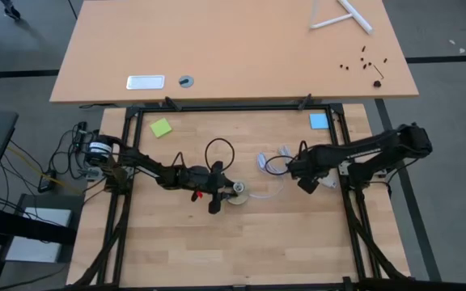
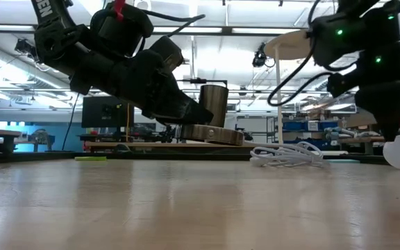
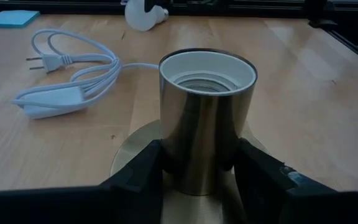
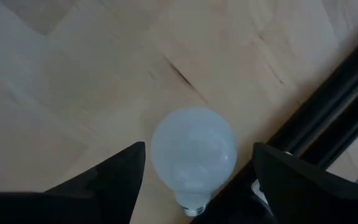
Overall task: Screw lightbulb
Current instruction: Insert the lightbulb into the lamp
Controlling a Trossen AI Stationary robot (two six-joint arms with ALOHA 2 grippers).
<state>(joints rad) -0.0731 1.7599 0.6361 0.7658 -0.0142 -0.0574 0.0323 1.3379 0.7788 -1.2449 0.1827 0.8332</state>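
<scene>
Seen level from the table top, the wooden table (image 2: 186, 208) stretches away bare in front, and the left arm reaches in low, its left gripper (image 2: 193, 114) grasping the upright brass socket (image 2: 212, 104), which stands on a round base. The left wrist view alone looks into that socket (image 3: 207, 124): a white threaded lining inside a shiny metal sleeve, with a dark finger (image 3: 143, 171) pressed on either side. Farther off in the same view lies a coiled white cord (image 3: 67, 74) with its plug, and beyond it the lightbulb (image 3: 143, 15) on the wood. The right wrist view shows the lightbulb (image 4: 193, 152) lying on the table just beside the black frame rail, between the spread fingers of the right gripper (image 4: 194, 180), which hover released and do not touch it. From overhead, the right gripper (image 1: 306, 184) sits near the table's right edge, well apart from the left gripper (image 1: 221, 194) at the middle, with a green note (image 1: 161, 128) and a blue note (image 1: 319, 121) at the far corners.
</scene>
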